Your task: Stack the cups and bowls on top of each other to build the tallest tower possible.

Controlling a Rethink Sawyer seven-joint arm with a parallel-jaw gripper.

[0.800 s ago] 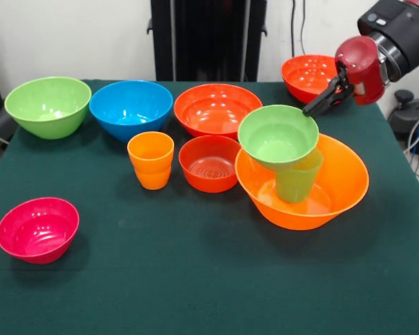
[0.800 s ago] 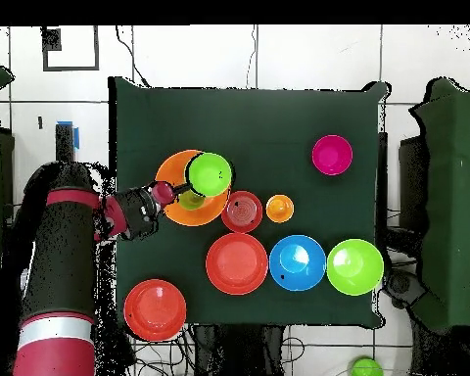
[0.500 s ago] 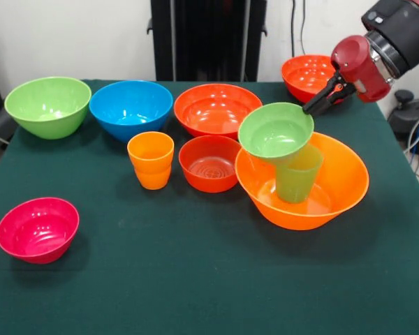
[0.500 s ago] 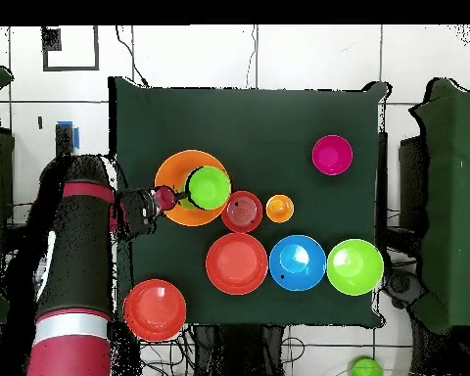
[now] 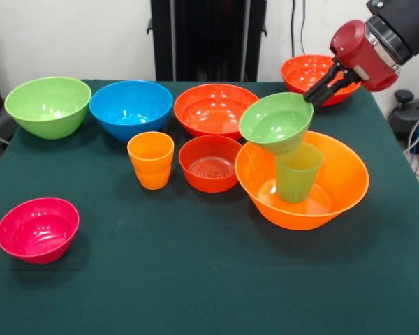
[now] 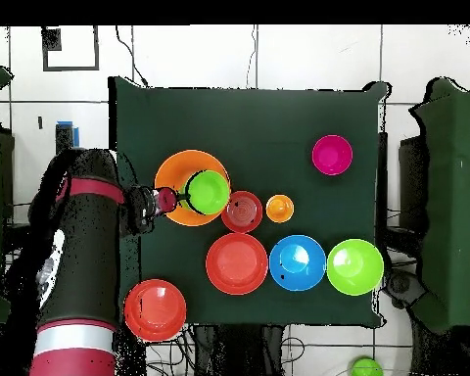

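My gripper (image 5: pixel 310 99) is shut on the right rim of the small green bowl (image 5: pixel 276 122), which hangs tilted just above the translucent green cup (image 5: pixel 297 174). That cup stands upright inside the largest orange bowl (image 5: pixel 349 183). From overhead, the gripper (image 6: pixel 183 199) holds the green bowl (image 6: pixel 209 192) over the orange bowl (image 6: pixel 172 168). An orange cup (image 5: pixel 151 160) and a small red-orange bowl (image 5: pixel 209 162) stand to the left on the cloth. No tower of several pieces stands.
Along the back stand a large green bowl (image 5: pixel 47 105), a blue bowl (image 5: pixel 130 108) and a wide red-orange bowl (image 5: pixel 215 109). Another red-orange bowl (image 5: pixel 304 73) sits at the back right corner, behind the gripper. A pink bowl (image 5: pixel 37 229) sits front left.
The gripper has shifted a little with the small green bowl, tipping it. Everything else stayed put.
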